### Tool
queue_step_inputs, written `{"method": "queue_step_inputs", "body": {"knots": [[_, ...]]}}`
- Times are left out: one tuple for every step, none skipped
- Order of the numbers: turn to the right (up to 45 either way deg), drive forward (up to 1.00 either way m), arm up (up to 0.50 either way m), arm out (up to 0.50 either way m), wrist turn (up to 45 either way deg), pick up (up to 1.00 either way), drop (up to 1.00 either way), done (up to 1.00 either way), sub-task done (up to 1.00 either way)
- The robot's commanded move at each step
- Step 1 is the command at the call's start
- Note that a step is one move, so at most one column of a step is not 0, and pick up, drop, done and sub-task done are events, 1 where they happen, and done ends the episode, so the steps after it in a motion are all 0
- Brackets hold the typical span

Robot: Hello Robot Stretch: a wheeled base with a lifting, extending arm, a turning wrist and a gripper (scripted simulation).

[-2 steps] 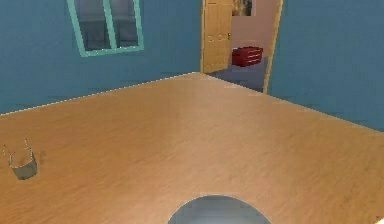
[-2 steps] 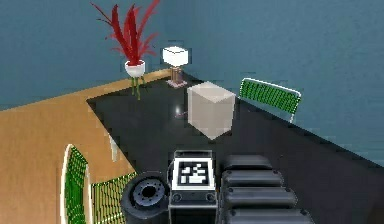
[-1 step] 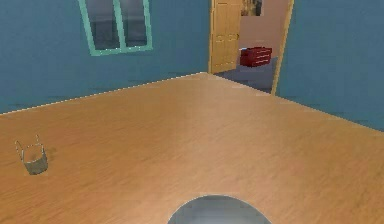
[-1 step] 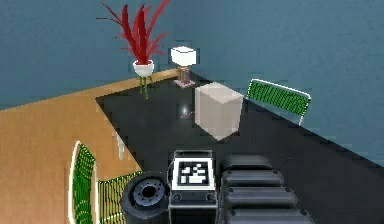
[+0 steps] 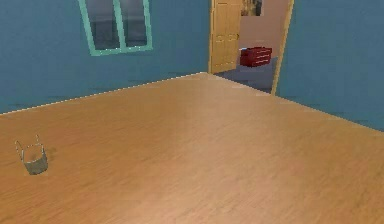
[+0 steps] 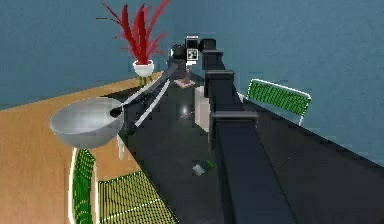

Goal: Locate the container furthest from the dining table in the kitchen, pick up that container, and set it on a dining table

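With the round silver metal bowl point(image 6: 85, 120) at our gripper point(image 6: 130, 108), its hold impossible to tell, we judge placing underway, next settling it on the black dining table point(image 6: 30, 130).

Wooden floor point(image 5: 200, 140), shared by both views, is viewed ahead and downward; the arm point(image 6: 240, 150) is viewed closely across the bench point(image 6: 168, 152).

Bottom edge cuts off the green chair point(image 6: 125, 198).

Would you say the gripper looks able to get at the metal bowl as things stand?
Probably yes: the gripper ends right at the metal bowl, nothing in between, though I cannot tell whether it holds it.
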Motion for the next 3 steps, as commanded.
{"method": "queue_step_inputs", "body": {"knots": [[0.0, 0.00, 0.00, 0.00, 45.0, 0.00, 0.00, 0.00, 0.00], [0.0, 0.00, 0.00, 0.00, 45.0, 0.00, 0.00, 0.00, 0.00], [0.0, 0.00, 0.00, 0.00, 45.0, 0.00, 0.00, 0.00, 0.00]]}}
